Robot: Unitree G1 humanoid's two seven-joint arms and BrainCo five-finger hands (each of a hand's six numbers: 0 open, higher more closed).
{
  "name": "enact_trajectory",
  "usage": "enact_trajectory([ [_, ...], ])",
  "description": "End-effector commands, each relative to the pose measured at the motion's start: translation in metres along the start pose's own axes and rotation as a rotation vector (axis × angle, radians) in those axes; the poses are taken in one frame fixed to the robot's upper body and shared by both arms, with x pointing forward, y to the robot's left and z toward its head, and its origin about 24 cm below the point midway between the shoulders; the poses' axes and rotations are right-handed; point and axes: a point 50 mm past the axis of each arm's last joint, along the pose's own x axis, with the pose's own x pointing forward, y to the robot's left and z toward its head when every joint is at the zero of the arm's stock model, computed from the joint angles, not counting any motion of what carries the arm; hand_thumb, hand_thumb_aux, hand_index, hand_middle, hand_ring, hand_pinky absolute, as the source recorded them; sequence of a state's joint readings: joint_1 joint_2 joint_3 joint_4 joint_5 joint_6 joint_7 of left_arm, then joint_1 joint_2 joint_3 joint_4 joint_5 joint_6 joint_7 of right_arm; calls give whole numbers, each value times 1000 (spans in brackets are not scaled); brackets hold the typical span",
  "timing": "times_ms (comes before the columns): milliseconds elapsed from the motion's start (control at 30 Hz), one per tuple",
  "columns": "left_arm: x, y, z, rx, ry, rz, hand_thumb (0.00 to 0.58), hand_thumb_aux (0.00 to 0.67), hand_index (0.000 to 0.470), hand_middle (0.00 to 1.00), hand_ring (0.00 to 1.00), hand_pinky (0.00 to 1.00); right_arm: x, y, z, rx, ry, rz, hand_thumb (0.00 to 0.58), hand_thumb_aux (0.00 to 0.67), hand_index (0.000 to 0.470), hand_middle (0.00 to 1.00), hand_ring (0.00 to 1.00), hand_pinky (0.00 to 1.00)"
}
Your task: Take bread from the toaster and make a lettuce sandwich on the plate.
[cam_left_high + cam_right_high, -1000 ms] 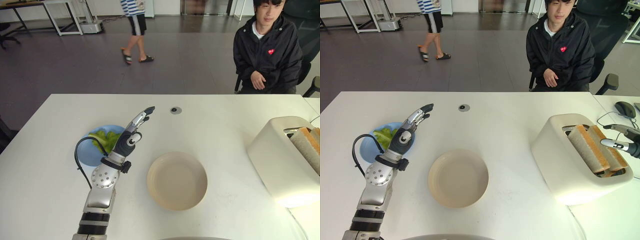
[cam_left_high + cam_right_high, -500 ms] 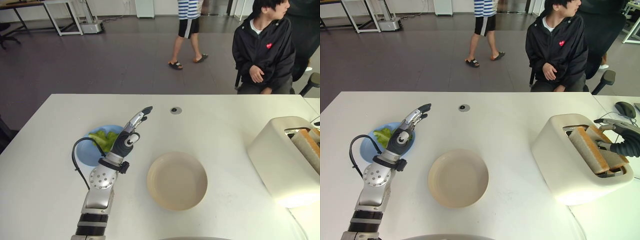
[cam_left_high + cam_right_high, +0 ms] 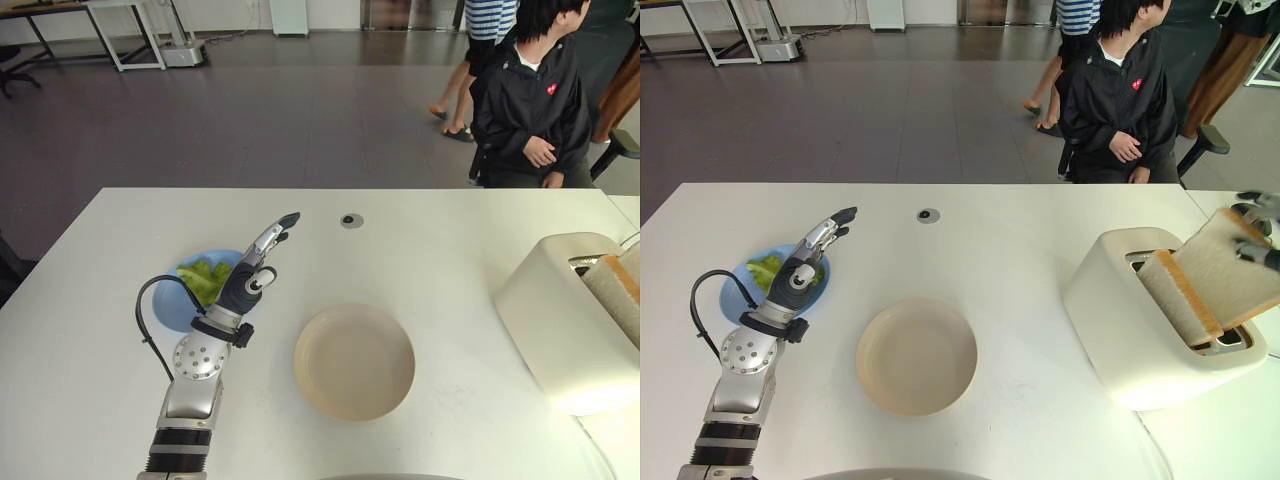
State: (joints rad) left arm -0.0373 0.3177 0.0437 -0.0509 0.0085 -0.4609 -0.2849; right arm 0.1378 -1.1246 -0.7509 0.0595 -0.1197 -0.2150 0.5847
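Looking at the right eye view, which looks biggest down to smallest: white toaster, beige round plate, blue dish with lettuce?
1. white toaster
2. beige round plate
3. blue dish, partly covered by the left hand

Left hand (image 3: 245,285), fingers (image 3: 272,234) extended, beside lettuce (image 3: 203,275), plate (image 3: 353,361) centre, toaster (image 3: 555,320) with bread (image 3: 620,295) right

Right hand (image 3: 1265,254) blurred at the edge, bread slice (image 3: 1225,272) cropped, lettuce (image 3: 764,270) partly hidden
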Motion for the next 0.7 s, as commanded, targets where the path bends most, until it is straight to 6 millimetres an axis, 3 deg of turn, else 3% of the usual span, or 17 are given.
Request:
enact_trajectory([
  [33, -3, 5, 1, 26, 5, 12, 0, 0, 0, 0, 0, 0, 3, -27, 21, -10, -87, -88, 580, 670, 470, 0, 0, 0],
  [200, -3, 8, 3, 36, 0, 22, 0, 0, 0, 0, 0, 0, 6, -37, 35, -3, -135, -157, 580, 670, 470, 0, 0, 0],
  [333, -4, 8, 5, 41, -4, 24, 0, 0, 0, 0, 0, 0, 10, -34, 50, 30, -233, -152, 580, 670, 470, 0, 0, 0],
  [533, -7, 17, 8, 82, -4, 31, 0, 0, 0, 0, 0, 0, 18, -9, 128, 230, -677, -25, 580, 670, 470, 0, 0, 0],
  [700, -26, 46, 14, 222, 44, -9, 0, 0, 0, 0, 0, 0, 29, 54, 194, 385, -933, 326, 580, 670, 470, 0, 0, 0],
])
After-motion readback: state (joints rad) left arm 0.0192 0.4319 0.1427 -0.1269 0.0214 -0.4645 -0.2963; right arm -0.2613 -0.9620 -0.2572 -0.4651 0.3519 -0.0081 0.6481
